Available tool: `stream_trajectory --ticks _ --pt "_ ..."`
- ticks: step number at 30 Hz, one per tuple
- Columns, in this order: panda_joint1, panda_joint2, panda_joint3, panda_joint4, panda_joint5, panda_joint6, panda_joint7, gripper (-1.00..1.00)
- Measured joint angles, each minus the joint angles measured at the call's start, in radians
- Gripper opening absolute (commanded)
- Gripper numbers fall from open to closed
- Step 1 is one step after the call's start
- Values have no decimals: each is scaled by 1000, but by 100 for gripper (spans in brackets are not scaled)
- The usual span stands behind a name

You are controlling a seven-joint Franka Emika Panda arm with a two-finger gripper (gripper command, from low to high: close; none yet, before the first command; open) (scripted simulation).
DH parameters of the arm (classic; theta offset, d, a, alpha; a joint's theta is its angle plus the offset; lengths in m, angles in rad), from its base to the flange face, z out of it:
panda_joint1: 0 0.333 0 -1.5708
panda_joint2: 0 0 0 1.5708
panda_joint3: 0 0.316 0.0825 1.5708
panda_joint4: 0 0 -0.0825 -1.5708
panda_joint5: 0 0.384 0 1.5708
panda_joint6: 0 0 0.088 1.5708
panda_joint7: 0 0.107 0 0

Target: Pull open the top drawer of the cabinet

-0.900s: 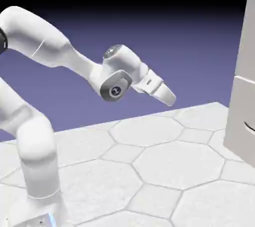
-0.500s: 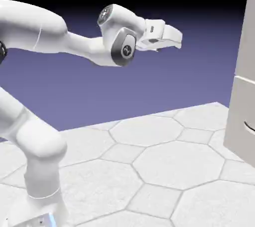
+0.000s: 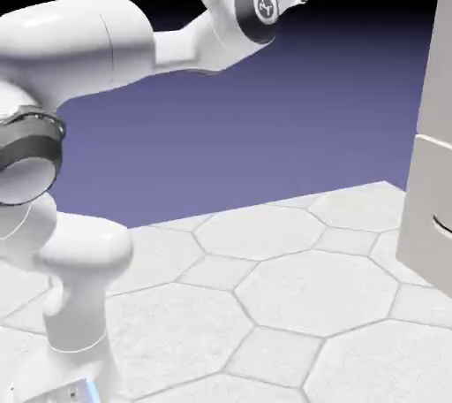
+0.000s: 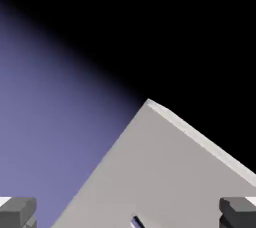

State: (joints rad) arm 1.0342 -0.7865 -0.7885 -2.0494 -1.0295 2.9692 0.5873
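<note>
One arm [image 3: 71, 48] seen. Two fingertips [image 4: 17, 212] counted in the hand view. One cabinet [image 3: 424, 207] noted, with two front panels [image 3: 437, 83] shown in the exterior view, parted by one seam [image 3: 433, 140]. One handle [image 3: 443, 226] seen there; one handle [image 4: 136, 222] partly seen in the hand view, whether the same one cannot be told. One floor [image 3: 318, 295] recorded, many tiles, total uncounted.

You are viewing a rendered simulation scene: a robot arm [image 3: 79, 48] left of the cabinet [image 3: 431, 189] in the exterior view, a floor of pale octagonal tiles [image 3: 318, 291] beside the cabinet, and a plain blue-violet backdrop [image 3: 265, 127] behind the cabinet.
</note>
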Motion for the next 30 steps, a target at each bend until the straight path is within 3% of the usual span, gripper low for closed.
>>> stream_trajectory --ticks 30 --pt "1087 -230 -839 809 -1095 -72 -164 0"
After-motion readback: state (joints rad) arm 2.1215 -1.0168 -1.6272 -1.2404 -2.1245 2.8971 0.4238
